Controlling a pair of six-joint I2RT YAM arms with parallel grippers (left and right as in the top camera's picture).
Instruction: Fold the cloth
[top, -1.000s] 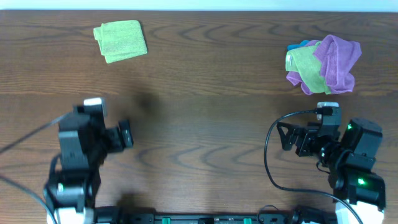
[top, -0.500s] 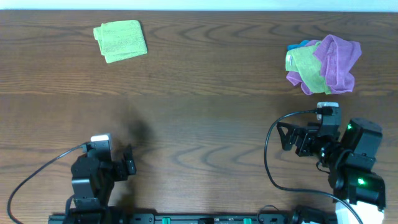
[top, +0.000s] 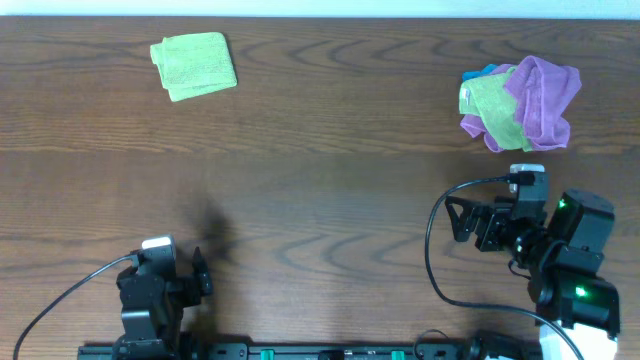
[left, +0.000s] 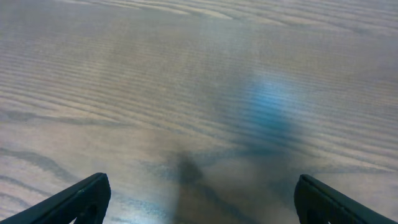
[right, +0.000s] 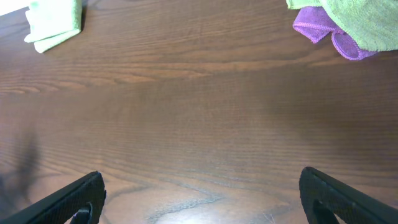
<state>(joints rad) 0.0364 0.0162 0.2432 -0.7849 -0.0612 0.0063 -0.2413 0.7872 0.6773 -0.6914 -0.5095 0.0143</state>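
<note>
The light lime-green cloth (top: 194, 65) lies folded into a small rectangle at the far left of the table. It also shows at the top left of the right wrist view (right: 55, 20). My left gripper (top: 200, 272) is open and empty at the near left edge, far from the cloth; its wrist view (left: 199, 196) shows only bare wood between the fingers. My right gripper (top: 458, 222) is open and empty at the near right, over bare table (right: 199, 193).
A purple cloth (top: 540, 95) bunched with a duller olive-green cloth (top: 488, 105) lies at the far right, and shows at the top right of the right wrist view (right: 348, 25). A black cable (top: 432, 250) loops beside the right arm.
My left arm has pulled back toward the near edge of the table and lowered. The right arm and all cloths have not moved.
</note>
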